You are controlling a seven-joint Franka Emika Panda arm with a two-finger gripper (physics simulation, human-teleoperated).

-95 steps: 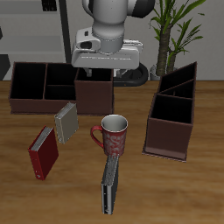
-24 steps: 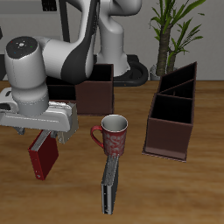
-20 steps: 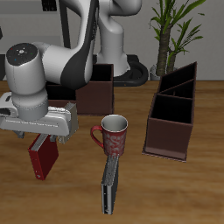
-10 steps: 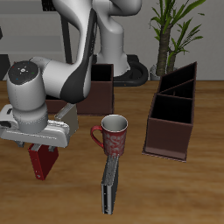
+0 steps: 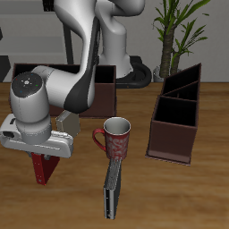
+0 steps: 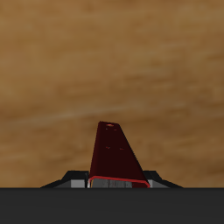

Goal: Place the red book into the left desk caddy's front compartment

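Wrist view: your gripper (image 6: pixel 112 180) has its fingers closed flat against the red book (image 6: pixel 116 154).
Book position: on the wooden table (image 5: pixel 179 192), low beneath the arm, well apart from the left desk caddy (image 5: pixel 176 124).
Risk: a thin cover may slip or pivot as you lift.
Obstacle: the cream book sits between.

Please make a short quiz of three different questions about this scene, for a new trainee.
1. True or false: the red book lies directly under the tool.
2. What stands between the two caddies, nearer the table's front edge?
A. a mug
B. a plate
C. a bowl
3. Fill in: the black book lies just in front of the ____.

Key:
1. true
2. A, the mug
3. mug
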